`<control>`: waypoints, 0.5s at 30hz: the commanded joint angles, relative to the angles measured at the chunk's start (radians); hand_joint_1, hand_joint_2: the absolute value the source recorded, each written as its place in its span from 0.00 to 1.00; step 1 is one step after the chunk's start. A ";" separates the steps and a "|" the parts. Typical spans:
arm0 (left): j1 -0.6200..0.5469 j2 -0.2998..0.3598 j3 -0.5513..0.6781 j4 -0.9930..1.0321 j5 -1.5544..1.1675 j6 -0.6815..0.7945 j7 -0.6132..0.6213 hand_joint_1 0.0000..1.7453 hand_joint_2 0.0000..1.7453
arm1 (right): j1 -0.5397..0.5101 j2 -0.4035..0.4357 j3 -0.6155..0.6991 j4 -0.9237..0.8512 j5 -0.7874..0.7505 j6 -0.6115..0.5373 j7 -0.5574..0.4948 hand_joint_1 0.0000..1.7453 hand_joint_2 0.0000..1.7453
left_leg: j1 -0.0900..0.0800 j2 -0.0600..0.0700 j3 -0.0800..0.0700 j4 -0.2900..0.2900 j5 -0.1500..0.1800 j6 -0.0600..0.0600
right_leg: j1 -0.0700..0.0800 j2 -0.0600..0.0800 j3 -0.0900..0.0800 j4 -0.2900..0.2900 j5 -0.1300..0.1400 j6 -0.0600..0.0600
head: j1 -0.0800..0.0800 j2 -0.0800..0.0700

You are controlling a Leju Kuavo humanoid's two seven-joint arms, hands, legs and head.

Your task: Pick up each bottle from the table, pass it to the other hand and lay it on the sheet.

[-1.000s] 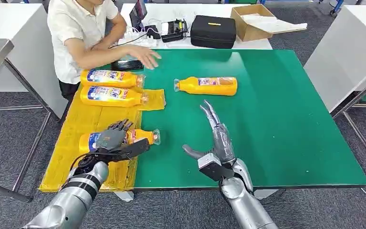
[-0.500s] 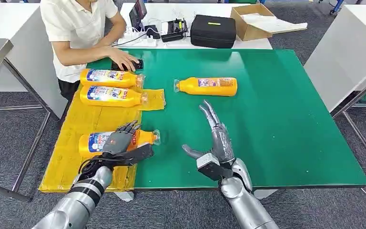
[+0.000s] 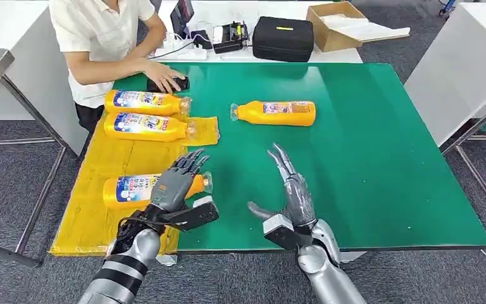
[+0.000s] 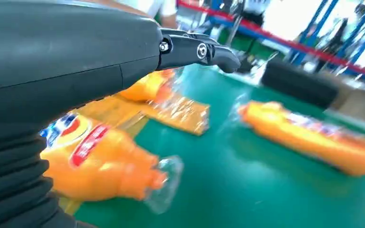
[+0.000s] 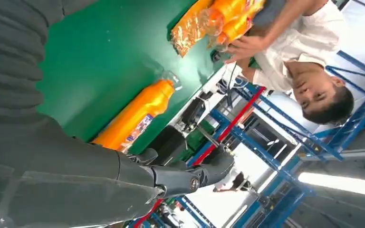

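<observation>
Four bottles lay on the green worktop (image 3: pixel 367 158), three on the yellow sheet (image 3: pixel 95 215) at the left. The near sheet bottle (image 3: pixel 126 190) lay on its side w/ its clear cap toward the right, at the sheet's right edge. My left hand (image 3: pixel 176 187) hovered above its neck end, fingers spread and holding nothing; it wasn't touching the bottle. The two far sheet bottles (image 3: pixel 142 113) lay side by side, caps to the right. The fourth bottle (image 3: pixel 275 113) lay alone on bare green, far of my right hand (image 3: pixel 294 190), cap to the left. My right hand was open too, fingers straight, thumb out to the left, well apart from that bottle. A person's hand (image 3: pixel 164 77) rested on a dark phone (image 3: pixel 180 82) at the far left.
</observation>
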 commanded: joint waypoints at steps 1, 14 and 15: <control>0.093 -0.001 -0.080 -0.235 0.093 0.035 -0.005 0.00 0.00 | -0.037 -0.025 -0.083 0.088 0.384 -0.171 0.188 0.00 1.00 | 0.001 0.003 0.003 0.001 -0.002 0.000 | 0.002 0.001 0.003 0.000 -0.001 -0.004 | 0.000 0.000; 0.254 -0.116 -0.071 -0.226 0.577 -0.175 0.031 0.00 1.00 | -0.087 -0.087 -0.277 0.234 0.650 -0.177 0.441 0.00 1.00 | 0.000 0.001 0.003 0.000 -0.001 0.001 | 0.001 0.000 0.003 -0.002 -0.001 -0.003 | 0.000 0.000; 0.253 -0.116 -0.097 -0.200 0.599 -0.167 0.024 0.00 1.00 | -0.103 -0.086 -0.303 0.274 0.658 -0.201 0.423 0.00 1.00 | -0.001 0.001 0.004 -0.001 -0.001 0.001 | 0.000 -0.001 0.004 -0.002 -0.001 -0.002 | -0.001 0.000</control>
